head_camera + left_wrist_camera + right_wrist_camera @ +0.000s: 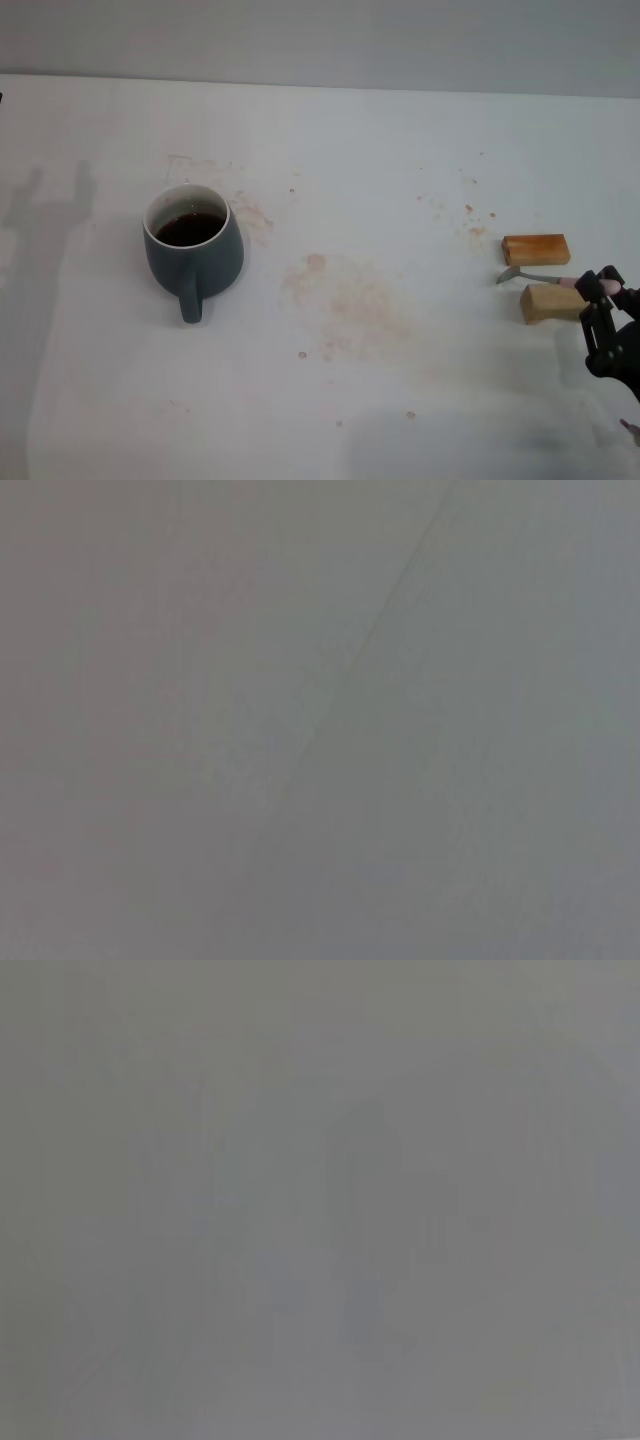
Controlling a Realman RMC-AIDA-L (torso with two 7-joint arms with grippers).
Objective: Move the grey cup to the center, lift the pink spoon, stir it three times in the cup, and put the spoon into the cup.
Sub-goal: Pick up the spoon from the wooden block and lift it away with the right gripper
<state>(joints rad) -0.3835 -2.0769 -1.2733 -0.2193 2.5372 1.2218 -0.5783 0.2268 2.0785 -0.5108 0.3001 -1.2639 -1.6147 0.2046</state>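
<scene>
The grey cup (193,249) stands left of the table's middle in the head view, with its handle toward me and dark liquid inside. Far off at the right my right gripper holds up the pink spoon (540,277). Its metal bowl shows between two wooden blocks and its pink handle points to the right edge. My right gripper (603,300) is at that handle's end, at the table's right edge, and part of the handle is hidden behind it. The left gripper is out of view. Both wrist views show only flat grey.
Two small wooden blocks flank the spoon, one (536,249) behind it and one (551,303) in front. The white table (400,400) has faint brown stains around its middle. A shadow falls on its far left.
</scene>
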